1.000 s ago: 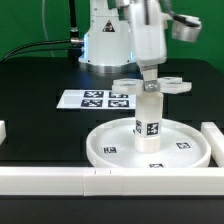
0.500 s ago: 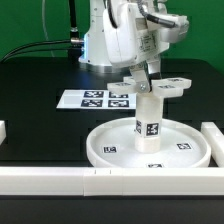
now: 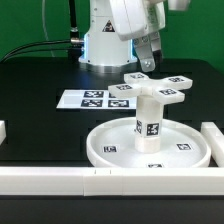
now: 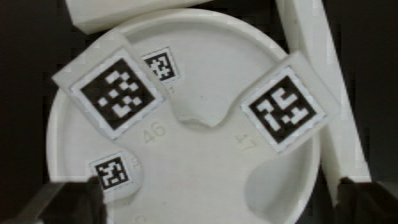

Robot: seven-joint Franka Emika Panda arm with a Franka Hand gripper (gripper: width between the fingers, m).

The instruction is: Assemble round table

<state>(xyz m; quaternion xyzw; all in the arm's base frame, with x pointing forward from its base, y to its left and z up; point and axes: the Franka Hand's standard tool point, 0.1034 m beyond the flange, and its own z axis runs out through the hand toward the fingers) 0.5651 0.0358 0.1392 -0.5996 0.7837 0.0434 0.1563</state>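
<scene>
Nearest you, a long white rectangular bar [image 3: 60,181] lies along the front edge of the black tabletop [image 3: 40,120]. Another white bar [image 3: 214,137] lies at the exterior view's right.

Just behind the front bar sits the large white rimmed plastic disc [image 3: 125,160], with square tags on its floor. The short white cylinder [image 3: 149,120] stands upright at the disc's middle, one black-and-white tag facing you. On top of it rests the white cross-shaped piece [image 3: 156,88], with tags on its arms.

Above the cross, and clear of it, hangs the hand [image 3: 150,58]. Its dark fingers stand apart and hold nothing. In the wrist view you see the cross's tagged arms over the disc, with the dark fingertips [image 4: 57,200] spread wide to either side.

Farther back, the thin flat white marker board [image 3: 98,99] lies on the tabletop, to the exterior view's left of the cylinder. Behind it stands the arm's white base [image 3: 105,45].
</scene>
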